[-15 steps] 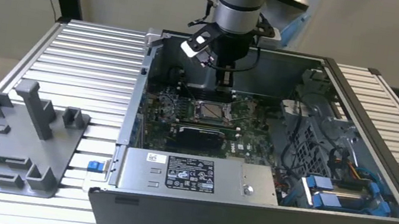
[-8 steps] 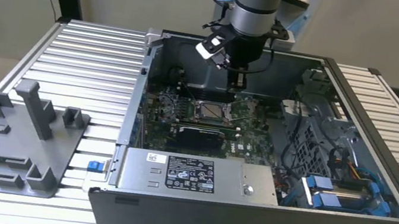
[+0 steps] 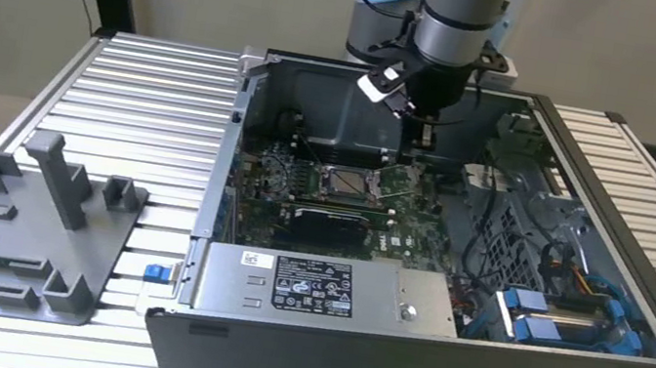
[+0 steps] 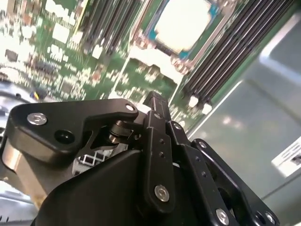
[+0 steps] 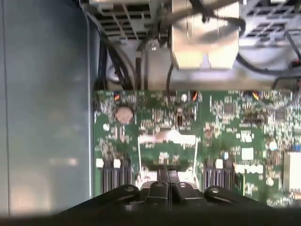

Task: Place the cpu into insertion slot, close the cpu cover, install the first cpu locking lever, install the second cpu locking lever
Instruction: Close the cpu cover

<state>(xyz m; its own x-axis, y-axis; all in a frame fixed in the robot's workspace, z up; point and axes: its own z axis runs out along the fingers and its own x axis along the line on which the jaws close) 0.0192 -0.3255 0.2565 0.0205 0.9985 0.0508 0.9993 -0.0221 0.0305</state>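
While the tool [image 4: 155, 99] hangs clenched and empty over the circuit board [image 4: 70, 52], near the seated chip [image 4: 184, 23], an off-target drop could jab parts beneath its tips.

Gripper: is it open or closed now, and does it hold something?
Gripper: closed, nothing visible between its fingers; it is near the cpu.

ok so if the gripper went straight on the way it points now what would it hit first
Most likely the green circuit board just short of the cpu, not the chip itself: in the second wrist view the gripper aims at board beside it. Depth is unclear, so this is a guess.
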